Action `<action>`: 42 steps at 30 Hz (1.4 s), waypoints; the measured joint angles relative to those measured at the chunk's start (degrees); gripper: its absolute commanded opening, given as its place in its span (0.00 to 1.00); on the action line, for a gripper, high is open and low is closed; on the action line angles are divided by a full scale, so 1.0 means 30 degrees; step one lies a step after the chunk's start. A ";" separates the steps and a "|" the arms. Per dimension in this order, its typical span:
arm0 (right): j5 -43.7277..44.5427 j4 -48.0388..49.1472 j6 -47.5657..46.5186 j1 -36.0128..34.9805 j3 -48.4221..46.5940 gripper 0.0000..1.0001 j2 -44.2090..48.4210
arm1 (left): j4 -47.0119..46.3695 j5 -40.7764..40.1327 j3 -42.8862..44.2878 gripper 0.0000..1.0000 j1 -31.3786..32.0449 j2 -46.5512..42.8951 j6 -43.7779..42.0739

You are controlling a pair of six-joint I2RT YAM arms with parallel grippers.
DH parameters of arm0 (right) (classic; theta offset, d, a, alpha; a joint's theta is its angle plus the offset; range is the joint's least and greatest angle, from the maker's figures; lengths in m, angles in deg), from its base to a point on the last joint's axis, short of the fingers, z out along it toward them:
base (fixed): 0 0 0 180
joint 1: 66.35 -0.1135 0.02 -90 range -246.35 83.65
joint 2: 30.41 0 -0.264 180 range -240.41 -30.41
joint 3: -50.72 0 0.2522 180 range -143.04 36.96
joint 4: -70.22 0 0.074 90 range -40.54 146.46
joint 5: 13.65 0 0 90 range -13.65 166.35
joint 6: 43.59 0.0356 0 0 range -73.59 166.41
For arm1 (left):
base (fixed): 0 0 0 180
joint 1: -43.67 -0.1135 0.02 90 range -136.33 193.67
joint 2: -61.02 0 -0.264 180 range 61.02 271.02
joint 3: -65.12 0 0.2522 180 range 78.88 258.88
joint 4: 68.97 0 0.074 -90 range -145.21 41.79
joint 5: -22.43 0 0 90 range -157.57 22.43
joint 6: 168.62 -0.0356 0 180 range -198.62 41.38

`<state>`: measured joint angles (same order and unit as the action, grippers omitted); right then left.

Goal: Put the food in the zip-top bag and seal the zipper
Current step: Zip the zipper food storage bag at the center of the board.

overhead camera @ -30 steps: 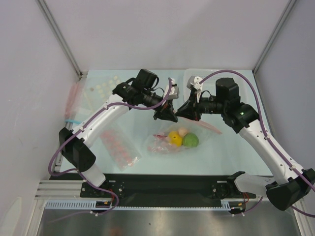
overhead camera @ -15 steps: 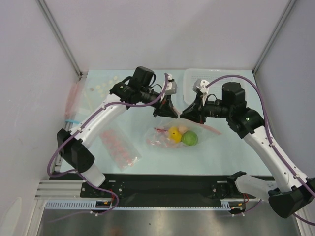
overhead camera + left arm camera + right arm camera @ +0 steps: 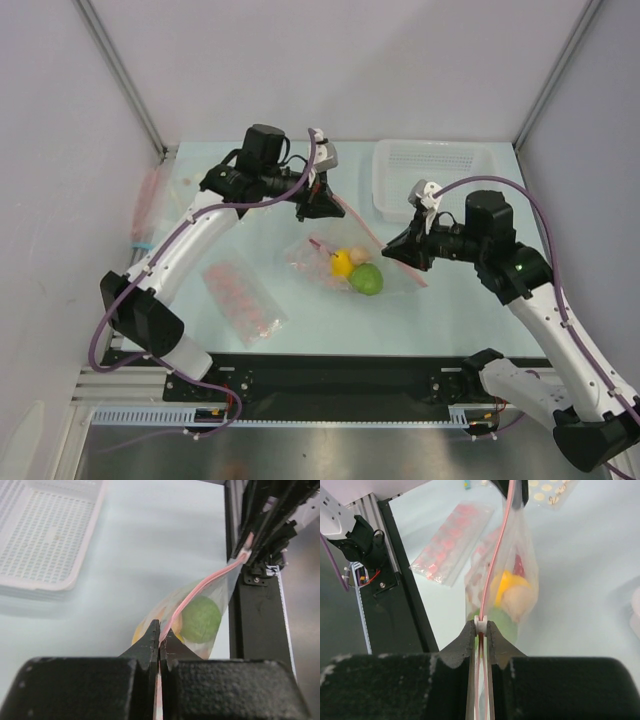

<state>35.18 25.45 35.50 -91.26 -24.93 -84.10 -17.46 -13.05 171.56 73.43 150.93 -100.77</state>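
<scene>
The clear zip-top bag (image 3: pixel 340 262) hangs stretched between both grippers above the table. Inside it show the green fruit (image 3: pixel 366 280), the yellow fruit (image 3: pixel 342 263), the beige bulb (image 3: pixel 519 602) and the red chili (image 3: pixel 519 565). My left gripper (image 3: pixel 322 210) is shut on the far-left end of the pink-red zipper (image 3: pixel 200 592). My right gripper (image 3: pixel 398 252) is shut on the zipper's white slider (image 3: pixel 481 625) partway along. In the left wrist view the green fruit (image 3: pixel 200 620) hangs beyond my shut jaws.
A white perforated tray (image 3: pixel 435 172) stands at the back right. A flat packet of pink-red round pieces (image 3: pixel 243 298) lies front left. A packet of pale pieces (image 3: pixel 200 185) and another bag (image 3: pixel 150 200) lie at the far left.
My left gripper moved back and left, my right gripper moved right and toward the front, pulling the zipper taut between them. The bag with the food shifted slightly left and lifted.
</scene>
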 measured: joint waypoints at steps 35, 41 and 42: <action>0.2353 -0.2011 0.3388 0.2339 0.1654 0.00 0.0699 | -0.2076 -0.4626 0.1260 0.05 -0.1537 0.2127 0.5603; 0.3111 -0.1137 0.5064 0.4350 0.0860 0.43 -0.1107 | -0.3279 -0.5938 0.2106 0.53 -0.1326 0.4065 0.8284; 0.3497 -0.0947 0.5493 0.4422 0.0605 0.71 -0.1464 | -0.3453 -0.6135 0.2200 0.72 -0.1311 0.4262 0.8779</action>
<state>45.68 22.61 51.98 -77.99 -23.11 -88.50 -27.82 -31.45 178.16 69.50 163.72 -74.44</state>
